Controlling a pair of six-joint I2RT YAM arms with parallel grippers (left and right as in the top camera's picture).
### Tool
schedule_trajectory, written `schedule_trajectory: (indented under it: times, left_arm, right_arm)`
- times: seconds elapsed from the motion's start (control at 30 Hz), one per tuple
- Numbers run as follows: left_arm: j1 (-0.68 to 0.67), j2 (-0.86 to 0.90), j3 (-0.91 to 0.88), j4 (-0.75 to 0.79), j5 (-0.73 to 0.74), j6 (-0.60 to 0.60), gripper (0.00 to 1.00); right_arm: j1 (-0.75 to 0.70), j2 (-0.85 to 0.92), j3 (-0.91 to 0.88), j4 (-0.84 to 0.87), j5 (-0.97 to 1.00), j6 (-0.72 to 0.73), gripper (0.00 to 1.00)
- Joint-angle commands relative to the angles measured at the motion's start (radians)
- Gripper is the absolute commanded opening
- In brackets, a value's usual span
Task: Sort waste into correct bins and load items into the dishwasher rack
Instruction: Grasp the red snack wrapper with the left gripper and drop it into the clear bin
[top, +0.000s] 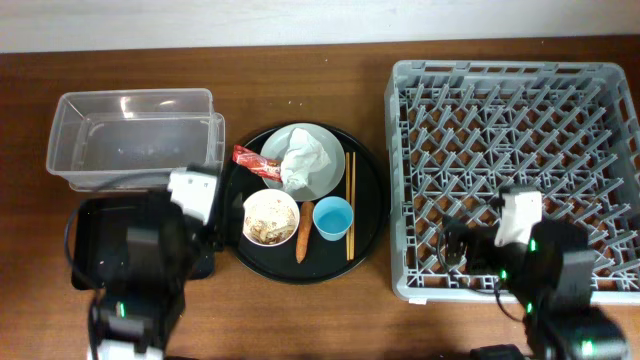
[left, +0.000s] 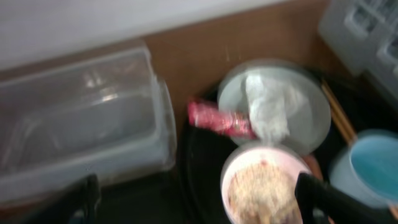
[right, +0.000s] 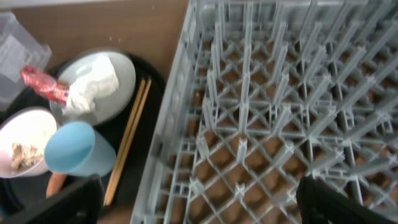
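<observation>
Left jaws are spread wide and empty, hanging over the near left edge of the round black tray (top: 371, 205). The small whitish bowl (left: 264, 186) sits right below them, nearer the right finger, and holds beige rice-like scraps (left: 260, 194). Just beyond it the red wrapper (left: 221, 119) lies crinkled and shiny, one end touching the rim of the grey-green plate (left: 311, 102). The crumpled white napkin (left: 268, 109) is heaped on that plate.

Right jaws are also wide apart with nothing between them, over the left part of the light-grey rack (right: 280, 112). The rack's pegs stand bare. The light-blue cup (right: 78, 149) is off to their left, mouth up. The wooden chopsticks (right: 129, 137) lie side by side between cup and rack, and the orange carrot piece (top: 305, 232) lies between bowl and cup.

On the brown worktop (top: 300, 70) the clear tub (top: 135, 135) sits at far left. The shallow black tray (top: 85, 250) is in front of it, mostly hidden under the left arm.
</observation>
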Motion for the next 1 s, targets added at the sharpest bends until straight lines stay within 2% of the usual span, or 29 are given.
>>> schedule_trajectory:
  times: [0.0,0.1,0.17,0.3,0.43,0.67,0.8,0.87,0.93,0.97]
  left_arm:
    - [0.003,0.231,0.247,-0.188,0.071,-0.010,0.99]
    - [0.003,0.309,0.260,-0.203,0.087,-0.010,0.99]
    - [0.003,0.357,0.260,-0.109,0.103,-0.018,0.99]
    - [0.003,0.549,0.260,0.045,0.162,-0.177,0.99]
    - [0.002,0.770,0.260,0.148,0.211,-0.218,0.99]
    - [0.003,0.966,0.260,0.339,0.206,-0.221,0.99]
    - [0.003,1.019,0.260,0.351,0.206,-0.221,0.98]
    - [0.003,1.019,0.260,0.390,0.206,-0.221,0.89]
    - [0.003,1.019,0.260,0.454,0.206,-0.221,0.61]
    - [0.003,1.019,0.260,0.475,0.206,-0.221,0.55]
  right_arm:
    - [-0.003,0.147,0.089,-0.036,0.002,0.004,0.98]
    - [-0.004,0.227,0.091,-0.038,0.002,0.004,0.98]
    - [-0.004,0.230,0.090,-0.039,0.002,0.004,0.98]
    - [-0.004,0.230,0.090,-0.041,0.002,0.004,0.98]
    - [-0.004,0.230,0.090,-0.043,0.002,0.004,0.98]
    - [-0.004,0.230,0.090,-0.043,0.002,0.004,0.98]
    - [-0.004,0.230,0.090,-0.043,0.002,0.004,0.98]
    - [-0.004,0.230,0.090,-0.043,0.002,0.004,0.98]
    - [-0.004,0.230,0.090,-0.043,0.002,0.004,0.98]
    - [-0.004,0.230,0.090,-0.043,0.002,0.004,0.98]
